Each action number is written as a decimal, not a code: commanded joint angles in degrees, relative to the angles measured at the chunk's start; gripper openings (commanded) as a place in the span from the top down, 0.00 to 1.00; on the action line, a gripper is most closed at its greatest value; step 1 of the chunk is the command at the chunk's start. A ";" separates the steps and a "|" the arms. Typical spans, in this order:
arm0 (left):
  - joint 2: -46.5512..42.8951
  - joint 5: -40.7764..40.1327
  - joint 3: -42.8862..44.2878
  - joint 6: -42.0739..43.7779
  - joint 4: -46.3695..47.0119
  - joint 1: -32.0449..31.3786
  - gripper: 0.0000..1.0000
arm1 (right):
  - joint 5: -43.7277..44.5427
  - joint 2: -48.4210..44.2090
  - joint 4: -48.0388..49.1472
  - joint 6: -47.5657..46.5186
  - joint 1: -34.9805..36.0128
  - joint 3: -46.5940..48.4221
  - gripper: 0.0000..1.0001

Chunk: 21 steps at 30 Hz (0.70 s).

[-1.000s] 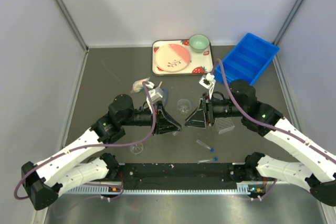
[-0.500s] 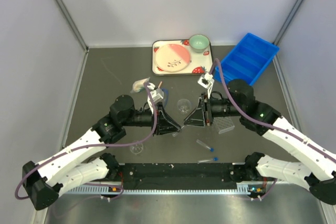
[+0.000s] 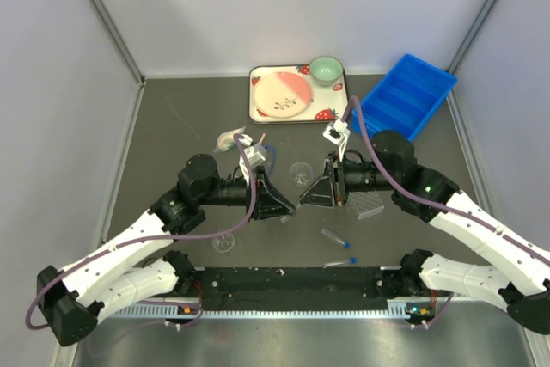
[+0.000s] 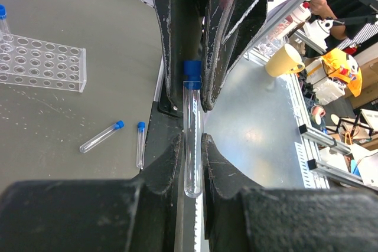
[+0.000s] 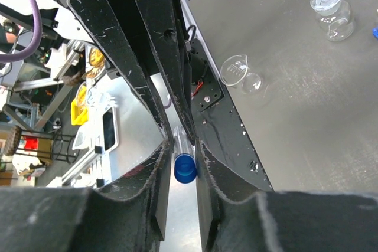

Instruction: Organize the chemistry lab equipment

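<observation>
A single blue-capped tube (image 4: 192, 140) is held above the tabletop (image 3: 189, 126), between the two arms where they meet nose to nose near the middle. Its long axis runs along the line from one gripper to the other. The blue cap points toward the right arm and the rounded closed end toward the left. The left gripper (image 4: 191, 143) is clenched on the clear lower part of the tube, with a finger touching each side. The right gripper (image 5: 183, 149) is closing around the cap, and its fingers look close to both sides, though the view there is tight. From overhead the tube is almost wholly hidden by the fingers. The clear tube rack (image 3: 368, 205) stands just beside the right gripper, and two loose tubes (image 3: 333, 235) lie nearer the bases.
</observation>
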 commanded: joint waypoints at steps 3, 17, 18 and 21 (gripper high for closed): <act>0.18 0.38 0.64 -0.01 3.00 1.03 1.00 | -0.27 -0.05 2.62 0.00 1.29 1.83 0.87; 1.50 -5.14 4.15 4.38 -3.67 1.20 0.01 | 9.92 2.23 -4.13 -3.42 1.29 4.81 1.00; 1.33 -7.42 5.81 6.82 -6.20 1.20 0.01 | 11.93 2.58 -4.93 -4.38 1.29 5.51 1.00; 0.63 -15.65 9.68 10.70 -14.74 1.20 0.01 | 18.07 3.72 -8.35 -6.58 1.12 7.09 1.00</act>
